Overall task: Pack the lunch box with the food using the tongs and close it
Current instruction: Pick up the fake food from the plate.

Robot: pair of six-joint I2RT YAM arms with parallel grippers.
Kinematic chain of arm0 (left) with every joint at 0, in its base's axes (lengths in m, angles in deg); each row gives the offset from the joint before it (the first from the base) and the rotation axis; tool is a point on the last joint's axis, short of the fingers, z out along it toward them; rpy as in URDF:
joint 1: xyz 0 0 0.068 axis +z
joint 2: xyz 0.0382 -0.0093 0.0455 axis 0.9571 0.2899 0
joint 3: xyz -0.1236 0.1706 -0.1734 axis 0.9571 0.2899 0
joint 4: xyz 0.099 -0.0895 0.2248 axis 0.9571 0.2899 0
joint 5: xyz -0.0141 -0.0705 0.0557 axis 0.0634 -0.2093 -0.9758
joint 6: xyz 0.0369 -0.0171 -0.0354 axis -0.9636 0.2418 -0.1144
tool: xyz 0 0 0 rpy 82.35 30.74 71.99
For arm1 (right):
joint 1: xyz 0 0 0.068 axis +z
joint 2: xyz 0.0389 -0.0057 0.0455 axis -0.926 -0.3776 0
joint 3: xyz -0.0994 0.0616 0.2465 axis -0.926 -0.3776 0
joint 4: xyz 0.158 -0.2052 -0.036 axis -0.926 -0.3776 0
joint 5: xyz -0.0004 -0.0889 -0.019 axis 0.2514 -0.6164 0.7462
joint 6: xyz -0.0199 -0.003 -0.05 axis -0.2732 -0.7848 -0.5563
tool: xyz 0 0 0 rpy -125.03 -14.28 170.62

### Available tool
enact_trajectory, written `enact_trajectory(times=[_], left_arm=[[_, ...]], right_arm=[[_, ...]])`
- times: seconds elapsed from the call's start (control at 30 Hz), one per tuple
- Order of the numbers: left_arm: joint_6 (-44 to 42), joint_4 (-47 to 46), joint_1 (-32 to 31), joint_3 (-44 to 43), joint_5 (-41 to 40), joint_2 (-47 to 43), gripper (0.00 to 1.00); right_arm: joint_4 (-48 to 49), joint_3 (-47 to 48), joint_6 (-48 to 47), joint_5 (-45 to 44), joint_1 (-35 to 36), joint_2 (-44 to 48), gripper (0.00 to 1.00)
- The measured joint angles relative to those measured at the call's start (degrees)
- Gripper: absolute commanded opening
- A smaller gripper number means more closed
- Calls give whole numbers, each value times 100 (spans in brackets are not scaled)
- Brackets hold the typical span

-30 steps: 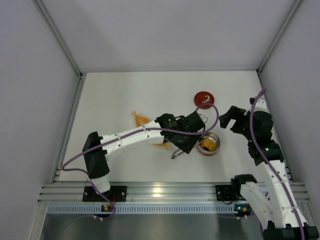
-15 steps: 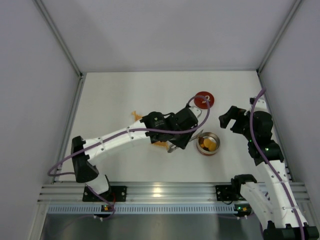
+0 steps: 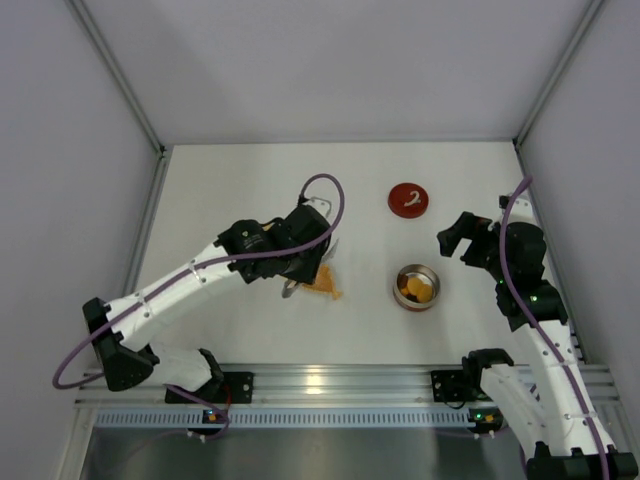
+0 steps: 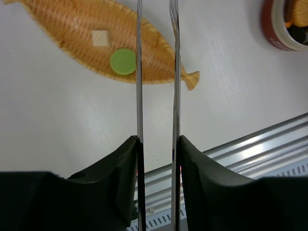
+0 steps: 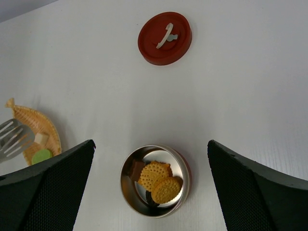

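Note:
The lunch box (image 3: 417, 286) is a steel tin (image 5: 126, 185) standing open, with two round biscuits (image 5: 159, 175) and a brown piece (image 5: 136, 169) in it. Its red lid (image 3: 408, 198) lies flat on the table farther back (image 5: 165, 38). My left gripper (image 4: 157, 139) is shut on the tongs (image 4: 139, 96), whose two arms run apart over the orange leaf dish (image 4: 72, 29). A green disc (image 4: 123, 61) and a white cube (image 4: 100, 37) lie on the dish, left of the tongs' arms. The tongs' tips (image 5: 14, 139) hold nothing. My right gripper (image 5: 150, 144) hangs open to the right of the tin and farther back.
The orange dish (image 3: 325, 280) lies left of the tin, partly under my left gripper (image 3: 300, 262). White walls enclose the table at the back and both sides. An aluminium rail (image 3: 330, 385) runs along the near edge.
My left arm has swung left with the tongs, from over the tin back over the orange dish. The right arm has not moved.

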Motion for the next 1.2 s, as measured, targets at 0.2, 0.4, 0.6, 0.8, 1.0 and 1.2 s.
enact_trajectory(times=[0.2,0.4,0.6,0.8,1.0,1.2], left_arm=[[-92,33,1126,785,70,-470,43],[-280,26,1578,1285,227,-649,43],[-422,-13,1657,1622,461,-645,44],[-522,-127,1657,1692,682,-643,44],[-586,-219,1657,1692,789,-632,45],[-623,-232,1657,1692,800,-516,45]], right_arm=[[0,0,0,42,0,0,99],[-2,0,0,48,0,0,99],[0,0,-2,61,0,0,99],[0,-2,-2,63,0,0,100],[0,0,0,66,0,-7,100],[0,-2,-2,66,0,-15,99]])
